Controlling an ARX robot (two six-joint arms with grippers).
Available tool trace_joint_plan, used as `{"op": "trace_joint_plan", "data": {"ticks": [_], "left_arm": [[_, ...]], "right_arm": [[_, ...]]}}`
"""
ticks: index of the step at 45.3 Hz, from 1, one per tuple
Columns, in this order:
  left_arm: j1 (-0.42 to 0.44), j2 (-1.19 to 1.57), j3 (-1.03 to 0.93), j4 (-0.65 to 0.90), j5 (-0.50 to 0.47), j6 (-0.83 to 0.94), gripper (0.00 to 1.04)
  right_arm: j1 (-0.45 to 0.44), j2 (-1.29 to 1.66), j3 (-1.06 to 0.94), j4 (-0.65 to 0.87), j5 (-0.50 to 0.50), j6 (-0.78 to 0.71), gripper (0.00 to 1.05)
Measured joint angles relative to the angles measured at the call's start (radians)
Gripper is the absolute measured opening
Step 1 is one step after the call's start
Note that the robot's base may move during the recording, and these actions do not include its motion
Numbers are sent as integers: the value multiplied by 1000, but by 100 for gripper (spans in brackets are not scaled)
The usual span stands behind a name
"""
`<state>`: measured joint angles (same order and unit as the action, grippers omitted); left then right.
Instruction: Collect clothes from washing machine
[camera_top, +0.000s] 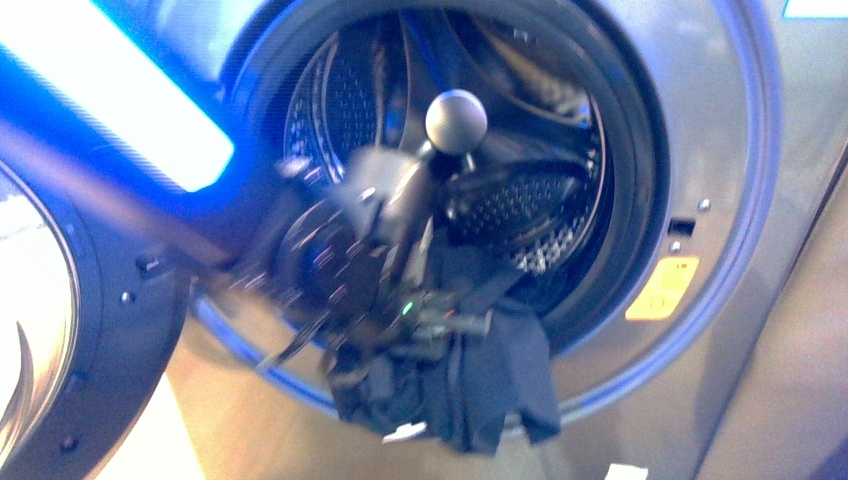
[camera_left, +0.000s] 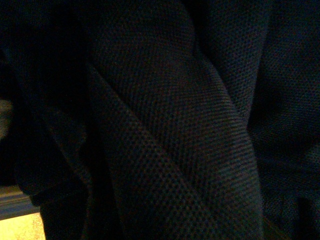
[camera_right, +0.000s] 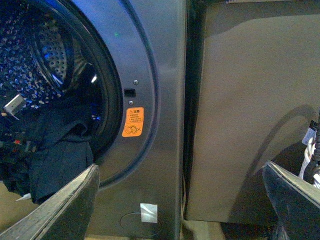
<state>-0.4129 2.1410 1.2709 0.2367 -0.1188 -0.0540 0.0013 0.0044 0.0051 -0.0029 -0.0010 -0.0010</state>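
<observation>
Clothes (camera_top: 490, 390) hang half out over the door opening's lower lip, with the blurred left gripper (camera_top: 415, 320) buried in them, its grip impossible to tell. Off beside the washing machine (camera_top: 720, 150), the right gripper (camera_right: 180, 167) stands spread wide. Extraction looks underway; the next move should pull them clear of the drum (camera_top: 530, 225).

Clothes (camera_top: 480, 385) hang out of drum (camera_top: 545, 215) over the mouth's rim at 6 o'clock, in front of washing machine (camera_top: 700, 130). Left arm (camera_top: 400, 200) before the mouth, above clothes. Door (camera_top: 90, 330) open at 9 o'clock. Sticker (camera_top: 662, 288) at 4 o'clock. Side panel (camera_right: 250, 125) just beside machine, 3 o'clock.
</observation>
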Motion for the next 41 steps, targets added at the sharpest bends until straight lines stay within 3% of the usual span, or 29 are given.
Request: {"op": "trace_joint_plan", "data": {"ticks": [12,21,41], "left_arm": [[27,-184,-225,116,80,83,16],[23,-426,-404,146,196,166,15],[-65,-889,-481,-18,289,267,15]], "right_arm": [[0,0,0,0,0,0,97],[0,0,0,0,0,0,97],[0,0,0,0,0,0,97]]}}
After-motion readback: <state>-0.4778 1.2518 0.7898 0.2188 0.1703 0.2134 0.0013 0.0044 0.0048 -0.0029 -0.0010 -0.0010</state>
